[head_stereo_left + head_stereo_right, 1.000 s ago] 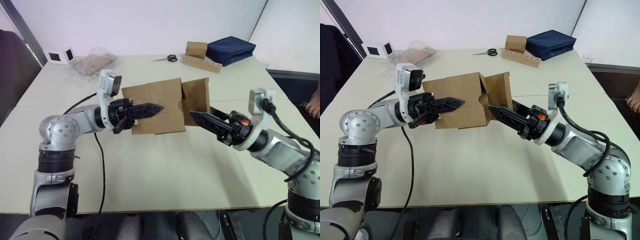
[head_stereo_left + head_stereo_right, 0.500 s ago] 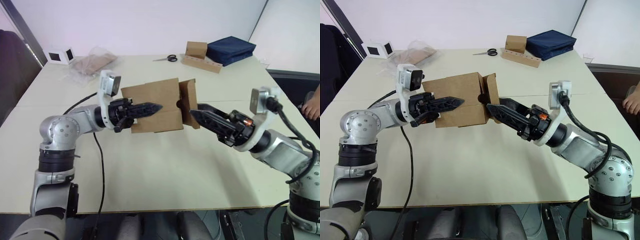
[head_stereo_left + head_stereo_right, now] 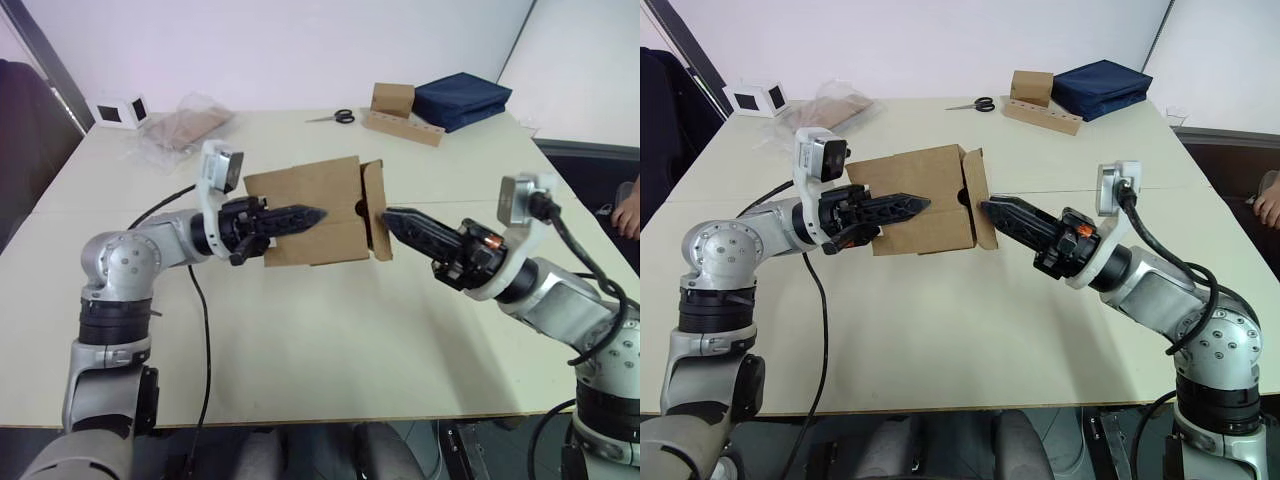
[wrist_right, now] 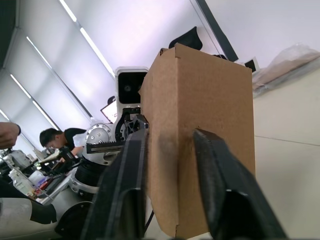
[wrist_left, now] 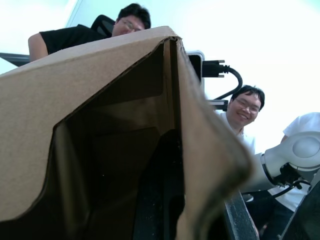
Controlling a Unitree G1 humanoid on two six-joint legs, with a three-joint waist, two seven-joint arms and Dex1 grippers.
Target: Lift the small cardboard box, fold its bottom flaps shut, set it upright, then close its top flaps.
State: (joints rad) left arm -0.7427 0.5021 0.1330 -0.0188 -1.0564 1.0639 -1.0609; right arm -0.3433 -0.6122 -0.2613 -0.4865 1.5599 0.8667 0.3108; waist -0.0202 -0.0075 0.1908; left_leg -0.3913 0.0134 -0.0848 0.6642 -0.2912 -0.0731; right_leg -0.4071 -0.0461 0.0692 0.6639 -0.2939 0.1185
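**Box held in the air, end flap pressed in**

Above the table (image 3: 330,340) you have the small cardboard box (image 3: 310,210) lying on its side, off the surface. Your left gripper (image 3: 300,215) clamps one side wall. Your right gripper (image 3: 392,220), fingers narrowly parted, touches the folded end flap (image 3: 376,210).

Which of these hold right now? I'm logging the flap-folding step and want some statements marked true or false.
1. The small cardboard box is held above the table. True.
2. The left pincer grips the box. True.
3. The right pincer is shut. False: its fingers are apart, against the box's end flap.
4. Scissors lie at the table's far side. True.
5. The box stands upright on the table. False: it is held on its side.
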